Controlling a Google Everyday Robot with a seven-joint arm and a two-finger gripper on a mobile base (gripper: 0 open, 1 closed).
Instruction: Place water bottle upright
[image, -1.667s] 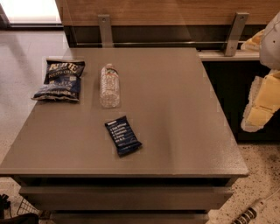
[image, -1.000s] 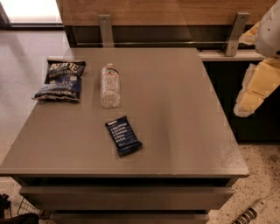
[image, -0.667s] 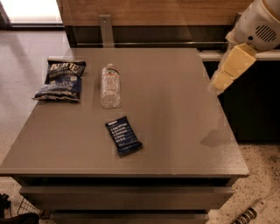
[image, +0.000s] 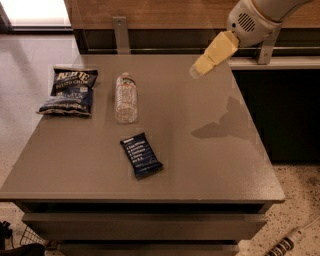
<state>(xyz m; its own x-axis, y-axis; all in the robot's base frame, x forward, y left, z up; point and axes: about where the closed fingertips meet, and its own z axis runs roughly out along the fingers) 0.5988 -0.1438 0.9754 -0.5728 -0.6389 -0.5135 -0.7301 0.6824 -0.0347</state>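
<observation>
Over the grey table (image: 200, 165), far right, the gripper (image: 196, 69) hangs touching nothing; it is open.

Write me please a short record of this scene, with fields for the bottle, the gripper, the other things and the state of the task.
water bottle: lying on its side on the table, white cap toward the far edge
gripper: in the air over the far right part of the table, well apart from the bottle, touching nothing
chip bag: flat, left of the bottle, not touching it
snack bar: dark blue wrapper, in front of the bottle
task state: bottle not yet upright
</observation>
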